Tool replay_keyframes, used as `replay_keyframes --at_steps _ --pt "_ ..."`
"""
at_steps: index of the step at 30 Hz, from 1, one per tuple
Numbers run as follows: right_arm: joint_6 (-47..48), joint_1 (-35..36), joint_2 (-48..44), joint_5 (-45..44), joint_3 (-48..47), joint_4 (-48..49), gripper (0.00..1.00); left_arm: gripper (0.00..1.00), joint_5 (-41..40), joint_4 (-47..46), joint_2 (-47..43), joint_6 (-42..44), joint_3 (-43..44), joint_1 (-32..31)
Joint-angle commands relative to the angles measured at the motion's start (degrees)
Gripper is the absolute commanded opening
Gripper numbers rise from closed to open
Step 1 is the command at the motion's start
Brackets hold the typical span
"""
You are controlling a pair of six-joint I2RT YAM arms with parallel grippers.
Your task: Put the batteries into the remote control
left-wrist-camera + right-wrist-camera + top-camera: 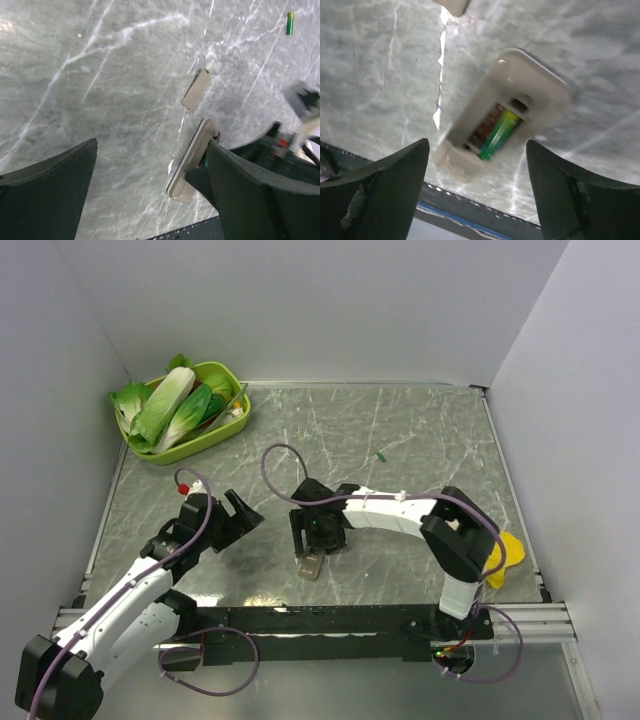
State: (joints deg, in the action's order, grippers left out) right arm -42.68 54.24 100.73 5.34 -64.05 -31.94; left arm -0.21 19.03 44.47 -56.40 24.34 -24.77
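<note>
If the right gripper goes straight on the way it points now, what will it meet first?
Probably the remote control, lying directly ahead with one battery in its open compartment.

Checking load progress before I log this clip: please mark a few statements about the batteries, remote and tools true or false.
1. One battery sits in the open compartment of the remote. True.
2. The second battery is in the remote too. False: it lies loose on the table, well away from the remote.
3. The right tool is shut on the remote. False: it is open, with the remote below the gap between its fingers.
4. The cover lies on the table, apart from the remote. True.
</note>
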Motion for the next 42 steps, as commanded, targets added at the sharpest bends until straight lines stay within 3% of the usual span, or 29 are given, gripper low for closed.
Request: replay_keyframes --at_steps 1,9,15,19,22,26,30,35,42 --pt "-3.4 2.6 5.2 -5.0 -6.2 -6.4 0.82 0.94 2.9 -4.0 -1.0 1.6 -0.1 0.3" --pt "-0.1 3.8 6.9 -10.1 -6.4 -9.5 0.59 0.95 4.3 -7.6 -1.7 1.0 -1.5 -0.6" --pt "14.9 3.5 1.3 -10.7 -5.4 -5.9 0.36 0.94 10.7 -16.6 -2.6 -1.2 -7.1 -0.5" --pt "27.4 3.5 -2.7 -7.1 -4.0 -2.6 0.14 0.93 14.5 -29.8 -2.1 -4.6 -11.3 -0.2" --pt "34.8 3.6 -5.4 -4.0 -2.7 -1.1 0.05 0.91 18.3 -36.5 -0.4 -7.2 -13.7 -0.1" --pt "41.9 3.5 -9.0 -0.7 -0.5 1.0 0.0 0.91 22.9 -48.2 3.6 -8.8 -14.6 -0.1" --pt "46.7 3.5 -10.1 4.7 -0.2 1.5 0.0 0.88 27.4 -53.7 9.7 -9.8 -12.7 -0.2" --pt "50.0 3.5 -10.6 6.4 -1.0 1.7 0.0 0.82 29.0 -55.3 18.1 -11.3 -11.3 -0.5" --pt "52.5 3.2 -10.8 7.0 -1.0 1.9 0.0 0.72 32.2 -60.7 22.9 -12.9 -10.1 -3.2"
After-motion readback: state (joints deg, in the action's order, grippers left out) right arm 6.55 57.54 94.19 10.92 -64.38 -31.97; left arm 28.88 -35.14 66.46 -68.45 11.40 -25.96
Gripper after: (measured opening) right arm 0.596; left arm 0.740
